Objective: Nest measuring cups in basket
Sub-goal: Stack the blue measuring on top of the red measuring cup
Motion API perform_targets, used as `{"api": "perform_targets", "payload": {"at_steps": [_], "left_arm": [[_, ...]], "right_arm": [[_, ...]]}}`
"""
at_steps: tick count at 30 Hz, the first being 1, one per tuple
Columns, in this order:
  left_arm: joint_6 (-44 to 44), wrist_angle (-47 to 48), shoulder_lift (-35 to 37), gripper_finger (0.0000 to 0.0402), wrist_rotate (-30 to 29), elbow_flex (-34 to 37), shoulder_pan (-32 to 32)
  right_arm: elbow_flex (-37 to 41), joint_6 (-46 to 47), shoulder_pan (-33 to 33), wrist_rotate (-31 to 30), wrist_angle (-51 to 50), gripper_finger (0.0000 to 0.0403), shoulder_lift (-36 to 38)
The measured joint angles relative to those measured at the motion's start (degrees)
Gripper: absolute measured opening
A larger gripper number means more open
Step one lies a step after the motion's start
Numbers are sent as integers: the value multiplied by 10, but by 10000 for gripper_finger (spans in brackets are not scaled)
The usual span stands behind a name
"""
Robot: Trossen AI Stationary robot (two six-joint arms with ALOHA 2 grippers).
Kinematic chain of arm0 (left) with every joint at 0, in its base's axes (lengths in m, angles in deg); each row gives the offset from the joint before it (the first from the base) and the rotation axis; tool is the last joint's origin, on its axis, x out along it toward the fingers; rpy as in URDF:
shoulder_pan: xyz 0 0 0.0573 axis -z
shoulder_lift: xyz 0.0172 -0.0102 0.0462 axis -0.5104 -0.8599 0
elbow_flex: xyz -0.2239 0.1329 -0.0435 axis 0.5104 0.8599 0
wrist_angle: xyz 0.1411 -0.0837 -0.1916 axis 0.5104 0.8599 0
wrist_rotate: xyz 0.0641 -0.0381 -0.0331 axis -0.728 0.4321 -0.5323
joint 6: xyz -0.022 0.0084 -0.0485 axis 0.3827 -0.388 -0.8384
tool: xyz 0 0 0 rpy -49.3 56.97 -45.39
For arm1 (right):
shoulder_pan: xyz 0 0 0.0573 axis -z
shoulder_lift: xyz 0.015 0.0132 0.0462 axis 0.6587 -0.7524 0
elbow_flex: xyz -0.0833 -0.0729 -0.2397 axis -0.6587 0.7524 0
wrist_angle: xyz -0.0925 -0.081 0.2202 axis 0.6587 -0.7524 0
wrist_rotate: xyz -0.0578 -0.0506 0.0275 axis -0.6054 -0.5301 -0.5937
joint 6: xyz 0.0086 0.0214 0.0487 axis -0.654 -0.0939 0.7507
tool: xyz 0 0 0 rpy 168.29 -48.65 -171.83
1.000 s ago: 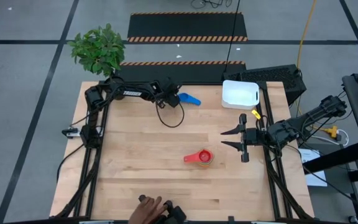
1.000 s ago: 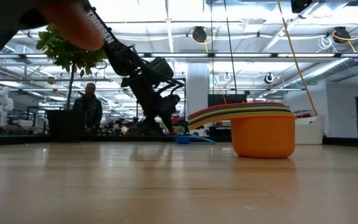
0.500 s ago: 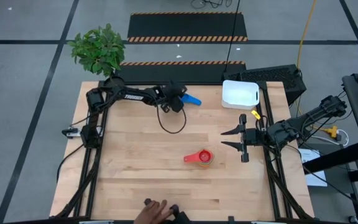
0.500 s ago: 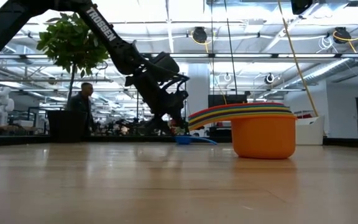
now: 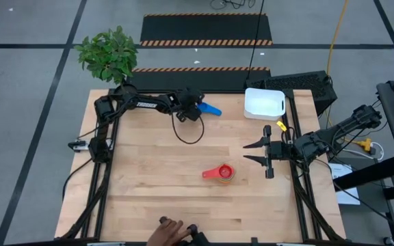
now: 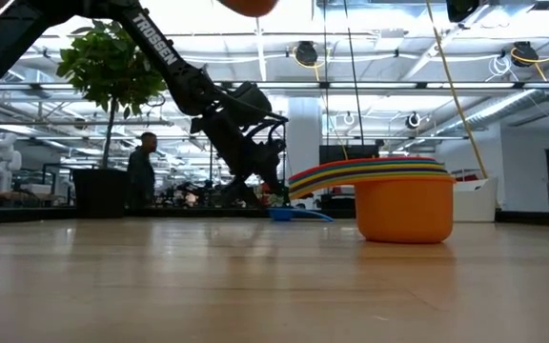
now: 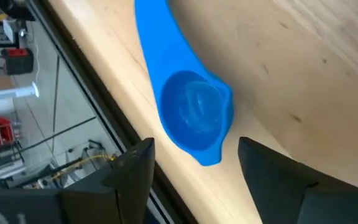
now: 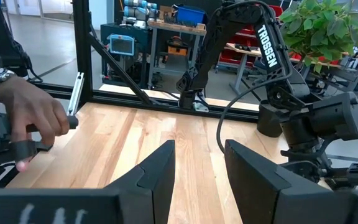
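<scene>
Wooden table [image 5: 156, 171] under bright workshop lights: left gripper [image 7: 191, 163] poised at far edge, fingers spread open around mid blue cup [image 7: 194, 118], not clamped. Right gripper [image 5: 257, 152] parked right, fingers parted, empty. Nested cups [image 5: 223, 173] mid-table; white basket [image 5: 264, 103] far right.

One blue measuring cup [image 5: 211, 108] alone; one nested cup stack [image 5: 221, 173], maybe six cups, hard to count; one basket [image 5: 264, 103]; one plant [image 5: 109, 54].

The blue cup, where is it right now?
In the high view the blue cup lies at the table's far edge, just in front of the left gripper, left of the white basket.
</scene>
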Motion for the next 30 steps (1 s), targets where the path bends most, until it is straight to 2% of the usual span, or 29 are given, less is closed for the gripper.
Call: {"api": "perform_targets", "payload": {"at_steps": [7,17,21,30], "left_arm": [[52,12,0,211,7,0,1],[68,30,0,148,12,0,-5],[96,46,0,146,-31,0,-6],[50,104,0,145,-36,-36,3]], "right_arm": [[0,0,0,0,0,132,0],[0,0,0,0,0,132,0],[0,0,0,0,-1,132,0],[0,16,0,0,-38,132,0]]}}
